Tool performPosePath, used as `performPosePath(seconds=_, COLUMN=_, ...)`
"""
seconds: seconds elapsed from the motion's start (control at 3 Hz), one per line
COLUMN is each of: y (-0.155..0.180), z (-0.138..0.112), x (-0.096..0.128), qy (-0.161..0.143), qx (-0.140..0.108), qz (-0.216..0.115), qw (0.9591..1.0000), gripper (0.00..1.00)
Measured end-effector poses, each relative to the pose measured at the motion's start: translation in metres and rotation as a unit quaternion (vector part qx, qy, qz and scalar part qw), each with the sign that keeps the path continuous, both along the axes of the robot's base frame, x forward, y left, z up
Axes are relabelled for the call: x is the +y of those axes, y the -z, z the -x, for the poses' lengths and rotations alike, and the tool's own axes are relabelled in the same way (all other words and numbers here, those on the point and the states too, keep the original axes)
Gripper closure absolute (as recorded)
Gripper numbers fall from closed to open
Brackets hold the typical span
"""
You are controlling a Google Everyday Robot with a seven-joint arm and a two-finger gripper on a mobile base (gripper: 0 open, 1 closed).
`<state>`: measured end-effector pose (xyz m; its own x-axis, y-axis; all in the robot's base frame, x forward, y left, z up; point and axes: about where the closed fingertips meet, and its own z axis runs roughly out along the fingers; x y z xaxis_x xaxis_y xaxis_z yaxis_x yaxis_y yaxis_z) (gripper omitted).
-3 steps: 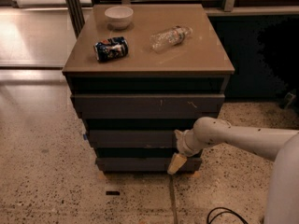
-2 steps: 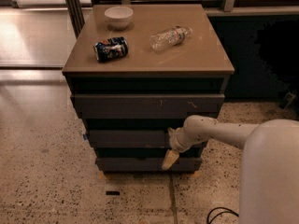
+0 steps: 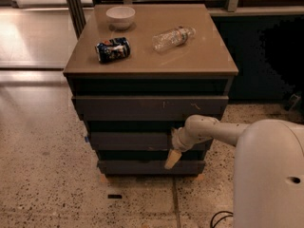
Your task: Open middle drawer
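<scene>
The middle drawer (image 3: 128, 140) is a dark grey-brown flat front, the second of three in a low cabinet in the camera view. It stands slightly proud of the cabinet body. My gripper (image 3: 174, 152) is at the drawer's right part, at its lower edge, on the white arm (image 3: 213, 131) that reaches in from the right. A beige tip of it hangs down in front of the gap above the bottom drawer (image 3: 142, 167).
The larger top drawer (image 3: 142, 107) with pale scratches sits above. On the cabinet top lie a white bowl (image 3: 120, 17), a crushed can (image 3: 112, 49) and a plastic bottle (image 3: 173, 37). My white body (image 3: 270, 175) fills the lower right. A cable (image 3: 221, 218) lies on the floor.
The arm has swung left and my gripper has moved left along the middle drawer's lower edge. The drawers have not visibly moved.
</scene>
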<state>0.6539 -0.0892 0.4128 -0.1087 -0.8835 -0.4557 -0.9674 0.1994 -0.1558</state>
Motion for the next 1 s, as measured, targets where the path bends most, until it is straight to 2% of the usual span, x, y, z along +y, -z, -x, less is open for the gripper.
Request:
performPosePath(seconds=0.33, y=0.003, z=0.001, x=-0.001, qy=0.001, qx=0.007, qz=0.000, qw=1.0000, gripper=0.00)
performPosePath(seconds=0.67, y=0.010, z=0.018, x=-0.002, qy=0.002, qx=0.041, qz=0.001, qw=0.9992, gripper=0.00)
performPosePath(seconds=1.0, y=0.007, z=0.025, x=-0.002, qy=0.001, qx=0.049, qz=-0.002, qw=0.9988, gripper=0.00)
